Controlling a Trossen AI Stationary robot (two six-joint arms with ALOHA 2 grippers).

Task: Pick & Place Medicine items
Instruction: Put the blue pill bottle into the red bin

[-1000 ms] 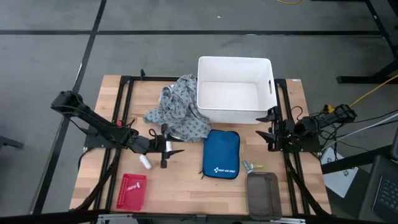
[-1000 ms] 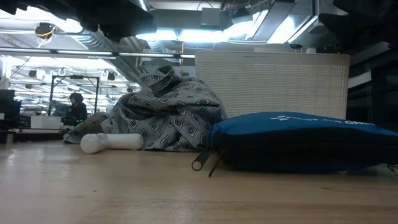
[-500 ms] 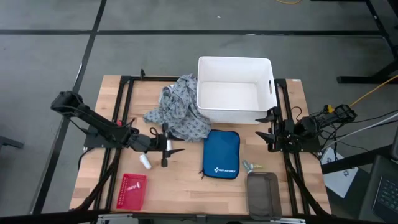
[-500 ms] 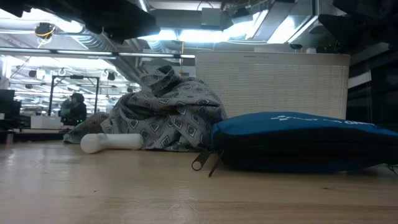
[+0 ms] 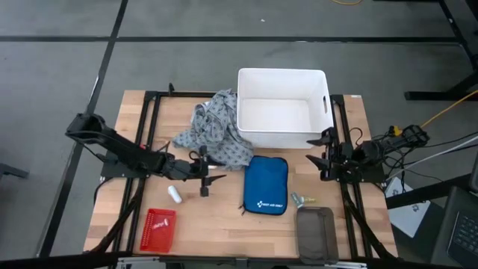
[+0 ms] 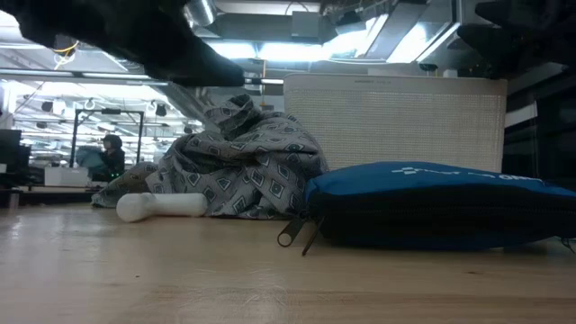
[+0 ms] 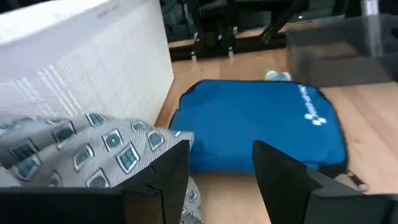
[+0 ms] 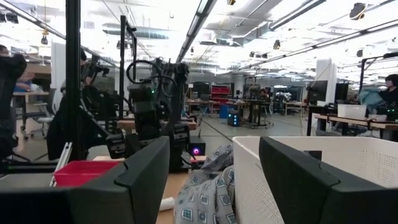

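Bench (image 5: 224, 228) of pale wood holds two small white cylinder bottles (image 5: 174, 194), one under and one lying flat just beside the open, empty left tool (image 5: 205, 178), toward its arm. Farther off, the right tool (image 5: 323, 158) waits open.

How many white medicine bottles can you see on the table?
2: one white bottle lies on the wood between the red tray and the grey cloth, the other under the left tool. More may be hidden under the cloth.
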